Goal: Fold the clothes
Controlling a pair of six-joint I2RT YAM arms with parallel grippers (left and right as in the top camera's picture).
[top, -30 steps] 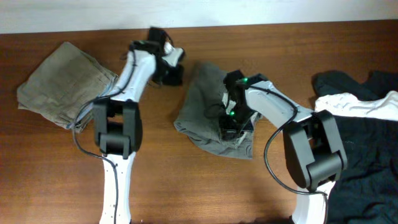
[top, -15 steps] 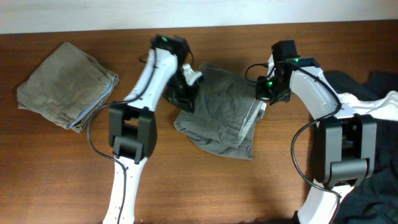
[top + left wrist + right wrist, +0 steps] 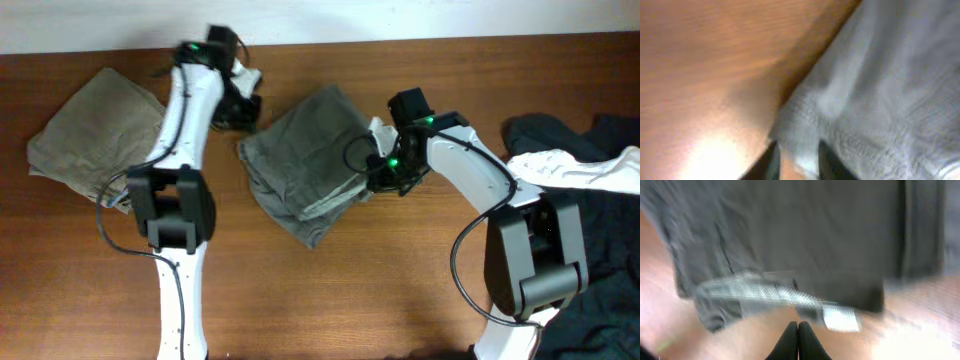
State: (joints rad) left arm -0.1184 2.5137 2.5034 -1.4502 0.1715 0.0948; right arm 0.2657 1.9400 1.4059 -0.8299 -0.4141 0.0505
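Mid-grey trousers (image 3: 305, 165), a khaki-grey garment (image 3: 95, 135), black clothes (image 3: 590, 270) and a white piece (image 3: 575, 170) on a brown, wood-grained table (image 3: 350, 300); the arms (image 3: 185, 115) are white with black joints.

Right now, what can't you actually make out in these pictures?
- Left wrist view: motion blur hides whether the left gripper grips anything.
- Overhead: the black and white clothes run off the right edge.
- Overhead: the right gripper covers the grey garment's right edge.
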